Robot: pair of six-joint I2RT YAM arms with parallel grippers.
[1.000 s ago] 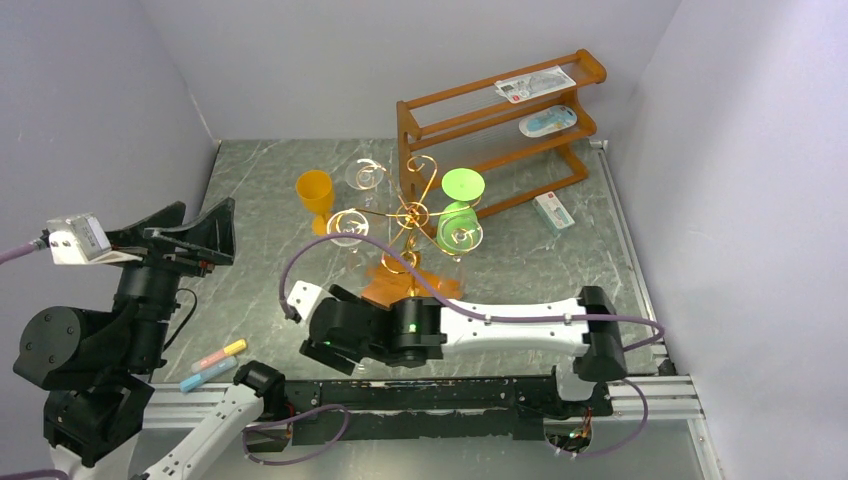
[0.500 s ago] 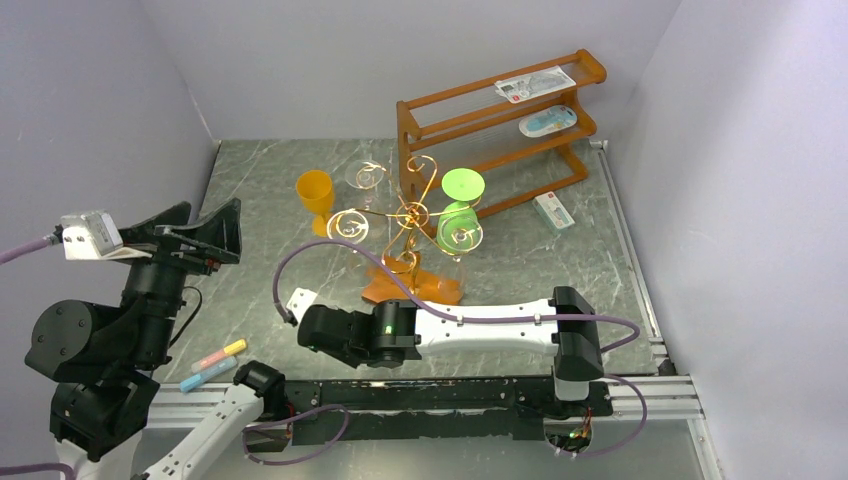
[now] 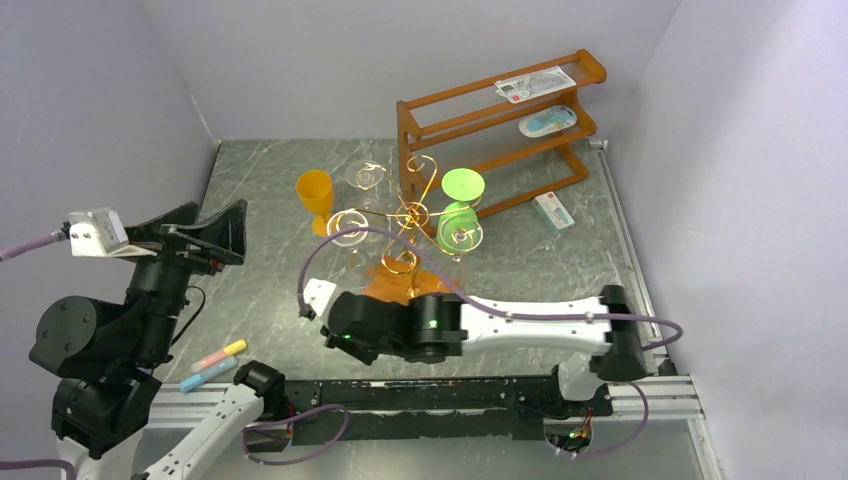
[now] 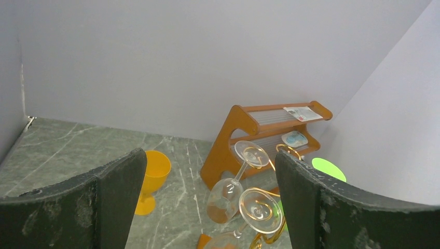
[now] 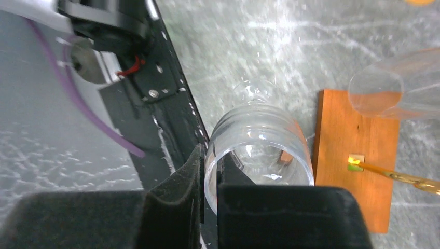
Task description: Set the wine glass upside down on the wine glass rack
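Wine glass [image 5: 259, 150]: clear, rim wall pinched by the right gripper [image 5: 210, 174] (one finger inside the bowl, one outside), just beside the near-left edge of the wine glass rack [image 3: 412, 214] base, not on a scroll arm | left gripper [image 4: 208, 155]: fingers spread wide, nothing between them, raised well left of the rack | orange goblet [image 3: 315, 192]: upright, left of the rack

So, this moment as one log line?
right gripper: shut on wine glass | left gripper: open, empty | wine glass rack: glass not hung
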